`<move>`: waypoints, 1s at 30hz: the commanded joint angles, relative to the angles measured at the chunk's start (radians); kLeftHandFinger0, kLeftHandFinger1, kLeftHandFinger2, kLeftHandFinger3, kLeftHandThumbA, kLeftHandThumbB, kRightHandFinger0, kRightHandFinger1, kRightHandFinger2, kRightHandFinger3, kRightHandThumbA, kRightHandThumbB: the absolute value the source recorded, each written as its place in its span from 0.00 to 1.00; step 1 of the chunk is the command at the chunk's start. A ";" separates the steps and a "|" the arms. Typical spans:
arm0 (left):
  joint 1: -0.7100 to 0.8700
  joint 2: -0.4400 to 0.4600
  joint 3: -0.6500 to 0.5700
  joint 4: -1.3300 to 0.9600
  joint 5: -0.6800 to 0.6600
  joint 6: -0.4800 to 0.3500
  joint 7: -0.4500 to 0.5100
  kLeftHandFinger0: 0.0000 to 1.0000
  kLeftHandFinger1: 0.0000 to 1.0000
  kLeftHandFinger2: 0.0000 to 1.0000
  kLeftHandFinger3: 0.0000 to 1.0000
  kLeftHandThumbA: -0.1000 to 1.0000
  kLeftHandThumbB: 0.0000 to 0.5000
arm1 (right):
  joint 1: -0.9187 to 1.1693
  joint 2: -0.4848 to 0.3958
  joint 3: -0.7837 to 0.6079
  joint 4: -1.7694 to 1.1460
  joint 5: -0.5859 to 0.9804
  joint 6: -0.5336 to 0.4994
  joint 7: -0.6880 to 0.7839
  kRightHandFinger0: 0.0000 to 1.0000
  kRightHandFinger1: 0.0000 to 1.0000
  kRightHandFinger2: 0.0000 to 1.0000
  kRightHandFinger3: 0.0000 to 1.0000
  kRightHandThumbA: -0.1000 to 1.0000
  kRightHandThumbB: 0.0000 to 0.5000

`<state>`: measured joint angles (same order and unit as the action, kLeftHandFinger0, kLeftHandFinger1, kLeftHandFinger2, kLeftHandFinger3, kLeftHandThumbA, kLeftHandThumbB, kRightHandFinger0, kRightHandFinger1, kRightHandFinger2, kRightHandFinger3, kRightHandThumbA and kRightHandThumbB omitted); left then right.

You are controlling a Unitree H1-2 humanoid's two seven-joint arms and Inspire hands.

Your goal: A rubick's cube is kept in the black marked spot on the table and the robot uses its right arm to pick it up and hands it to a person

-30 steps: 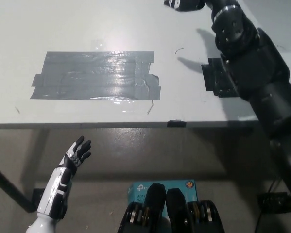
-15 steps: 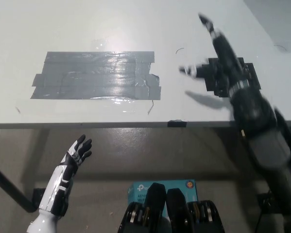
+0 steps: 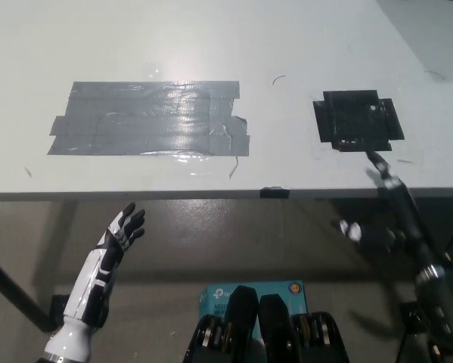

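We are looking at the black right hand (image 3: pixel 392 215) hanging low at the picture's right, just below the front edge of the table (image 3: pixel 302 45). Its fingers (image 3: pixel 379 168) are spreading apart and it is gripping nothing; one fingertip is reaching up over the table's edge, just beneath the black marked spot (image 3: pixel 358 120). The picture is blurring the hand somewhat, so we are not making out finer detail. The black patch of tape is lying bare, near the right end of the table and close to its front edge. We are not seeing the Rubik's cube anywhere in this view, so we are unable to say where it is.

Further left on the table, a wide patch of grey tape (image 3: pixel 149 118) is lying flat, well apart from the black spot. The white left hand (image 3: pixel 124 231) is resting below the table at the lower left, its fingers loose and apart, grasping nothing.
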<state>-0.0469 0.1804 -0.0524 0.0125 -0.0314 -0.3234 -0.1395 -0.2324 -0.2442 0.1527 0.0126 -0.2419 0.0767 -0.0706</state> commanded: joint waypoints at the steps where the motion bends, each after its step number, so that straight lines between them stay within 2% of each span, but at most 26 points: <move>1: -0.061 0.027 0.011 -0.048 -0.018 -0.016 -0.024 1.00 1.00 1.00 1.00 1.00 0.18 | 0.178 -0.065 -0.138 -0.524 0.071 -0.272 -0.041 1.00 1.00 1.00 1.00 0.99 0.54; 5: -0.031 0.025 0.010 -0.053 -0.023 -0.013 -0.024 1.00 1.00 1.00 1.00 1.00 0.18 | 0.198 -0.027 -0.137 -0.427 0.073 -0.341 -0.063 1.00 1.00 1.00 1.00 1.00 0.49; 7: -0.021 0.024 0.010 -0.051 -0.023 -0.016 -0.023 1.00 1.00 1.00 1.00 1.00 0.15 | 0.203 -0.015 -0.138 -0.394 0.082 -0.353 -0.061 1.00 1.00 1.00 1.00 1.00 0.52; 9: -0.001 0.022 0.009 -0.049 -0.025 -0.020 -0.023 1.00 1.00 1.00 1.00 1.00 0.14 | 0.212 0.001 -0.139 -0.336 0.073 -0.383 -0.065 1.00 1.00 1.00 1.00 1.00 0.50; 10: 0.012 0.020 0.010 -0.049 -0.023 -0.020 -0.020 1.00 1.00 1.00 1.00 1.00 0.16 | 0.218 0.014 -0.140 -0.291 0.084 -0.397 -0.067 1.00 1.00 1.00 1.00 1.00 0.52; 13: 0.028 0.017 0.011 -0.049 -0.026 -0.015 -0.018 1.00 1.00 1.00 1.00 1.00 0.17 | 0.229 0.032 -0.144 -0.247 0.115 -0.408 -0.060 1.00 1.00 1.00 1.00 0.98 0.51; 14: 0.035 0.016 0.011 -0.049 -0.024 -0.016 -0.016 1.00 1.00 1.00 1.00 1.00 0.17 | 0.235 0.037 -0.145 -0.238 0.121 -0.412 -0.058 1.00 1.00 1.00 1.00 0.96 0.49; 15: 0.045 0.017 0.012 -0.043 -0.018 -0.026 -0.014 1.00 1.00 1.00 1.00 1.00 0.16 | 0.246 0.046 -0.146 -0.225 0.136 -0.414 -0.051 1.00 1.00 1.00 1.00 0.94 0.40; 20: 0.083 0.019 0.016 -0.027 -0.011 -0.049 -0.010 1.00 1.00 1.00 1.00 1.00 0.14 | 0.276 0.063 -0.146 -0.200 0.152 -0.429 -0.025 1.00 1.00 1.00 1.00 0.91 0.33; 28: 0.102 0.015 0.025 -0.001 -0.010 -0.057 -0.006 1.00 1.00 1.00 1.00 1.00 0.17 | 0.283 0.073 -0.146 -0.172 0.152 -0.444 -0.007 1.00 1.00 1.00 1.00 0.88 0.35; 30: 0.101 0.018 0.026 0.001 -0.008 -0.059 -0.006 1.00 1.00 1.00 1.00 1.00 0.17 | 0.283 0.076 -0.146 -0.167 0.151 -0.452 -0.009 1.00 1.00 1.00 1.00 0.87 0.38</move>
<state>0.0572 0.1808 -0.0405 0.0177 -0.0320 -0.3326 -0.1396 0.0522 -0.1769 0.0232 -0.1477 -0.1168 -0.2906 -0.0827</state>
